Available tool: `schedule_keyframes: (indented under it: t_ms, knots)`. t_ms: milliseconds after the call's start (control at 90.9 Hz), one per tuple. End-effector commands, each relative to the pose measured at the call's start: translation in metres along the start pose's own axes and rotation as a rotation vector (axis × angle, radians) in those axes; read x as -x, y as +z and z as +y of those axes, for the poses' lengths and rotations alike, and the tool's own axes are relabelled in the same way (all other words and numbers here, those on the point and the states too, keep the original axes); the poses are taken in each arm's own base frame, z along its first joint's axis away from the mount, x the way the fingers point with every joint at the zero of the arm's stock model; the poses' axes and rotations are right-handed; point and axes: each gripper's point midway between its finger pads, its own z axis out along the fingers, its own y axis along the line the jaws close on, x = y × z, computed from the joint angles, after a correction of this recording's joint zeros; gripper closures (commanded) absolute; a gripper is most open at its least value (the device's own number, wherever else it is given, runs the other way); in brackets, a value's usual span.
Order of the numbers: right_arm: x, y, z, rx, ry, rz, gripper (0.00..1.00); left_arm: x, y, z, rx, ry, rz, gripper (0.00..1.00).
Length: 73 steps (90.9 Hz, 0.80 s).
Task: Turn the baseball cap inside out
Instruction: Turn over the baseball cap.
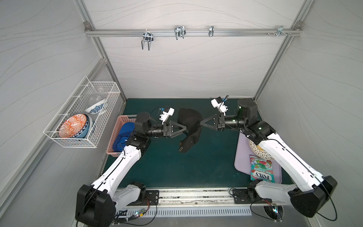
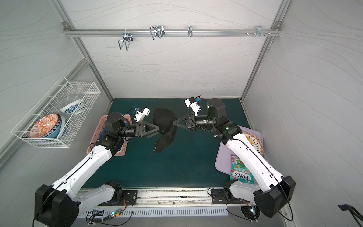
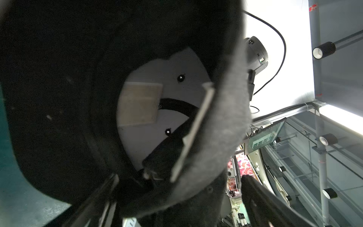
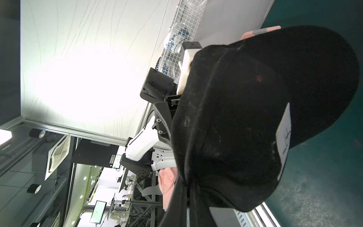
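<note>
Over the green desk (image 1: 167, 169), mid-air between my two arms, the black baseball cap (image 1: 191, 125) hangs crumpled, a white tag showing; my right jaws are clamped on its fabric, my left jaws spread wide around its edge.

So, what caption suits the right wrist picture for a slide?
Black baseball cap pinched in the right end effector, white label showing, green mat behind.

Bowls (image 1: 73, 125) sit in a wire rack (image 1: 74, 142); a candy bag (image 1: 261, 170) lies on a lavender tray (image 1: 242, 155).
</note>
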Motion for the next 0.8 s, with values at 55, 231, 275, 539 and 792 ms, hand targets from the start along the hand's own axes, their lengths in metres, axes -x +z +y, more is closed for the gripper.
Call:
schedule_keyframes:
  t_ms: [55,231,275,539,792]
  knots:
    - [0.002,-0.004,0.028,0.08,-0.057,0.006,1.0,0.011,0.0,0.017,0.08,0.038,-0.061,0.0]
    - [0.001,-0.003,0.033,0.098,-0.057,0.019,1.0,0.006,0.005,0.01,0.013,0.052,-0.025,0.0]
    - [0.001,-0.002,0.034,0.106,-0.054,0.025,1.0,0.004,0.007,0.0,-0.026,0.084,-0.004,0.0]
    - [-0.001,0.007,0.022,0.1,-0.028,0.055,1.0,-0.014,0.026,-0.062,-0.219,0.264,0.114,0.03]
    - [-0.009,0.002,-0.012,0.014,0.016,0.067,1.0,-0.003,0.019,-0.07,-0.201,0.304,0.017,0.52]
